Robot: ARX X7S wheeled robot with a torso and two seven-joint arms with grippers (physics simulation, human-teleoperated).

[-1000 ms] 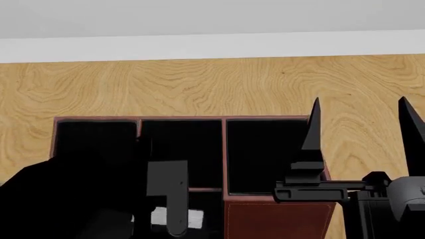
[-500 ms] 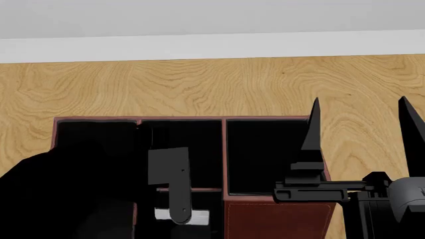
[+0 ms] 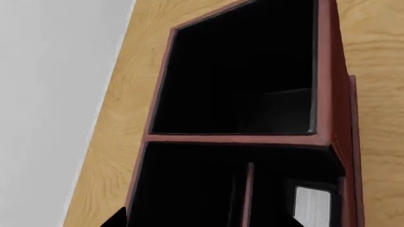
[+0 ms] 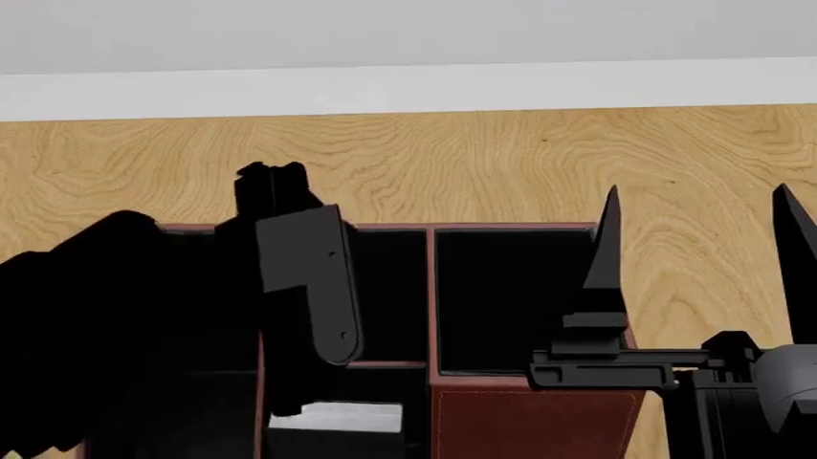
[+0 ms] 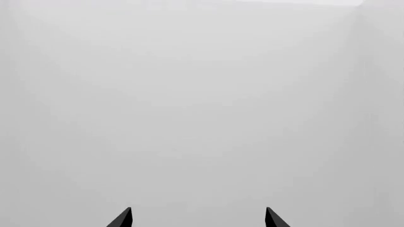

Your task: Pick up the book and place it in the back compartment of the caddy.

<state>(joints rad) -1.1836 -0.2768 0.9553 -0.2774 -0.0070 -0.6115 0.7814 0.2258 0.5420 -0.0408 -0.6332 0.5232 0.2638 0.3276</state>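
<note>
large rectangular caddy with red-brown leather-like rims and black lining sits on a light wood-grain tabletop. small flat pale grey-white book lies inside the short black-lined front compartment, on the near side of the red-brown crossbar. left wrist view agrees: the book rests low in a section beside a thin divider, nothing touching it.

left gripper – only two dark fingertip corners show at the wrist view's edge, set wide apart, empty between. in the head view the black left arm hangs over the caddy's left sections, a grey finger pointing down above the crossbar, clear of the book.

right gripper – two black pointed fingers upright, well spread, holding nothing, beside the caddy's right rim above the stitched brown panel. right wrist view shows only pale blank wall.
</note>
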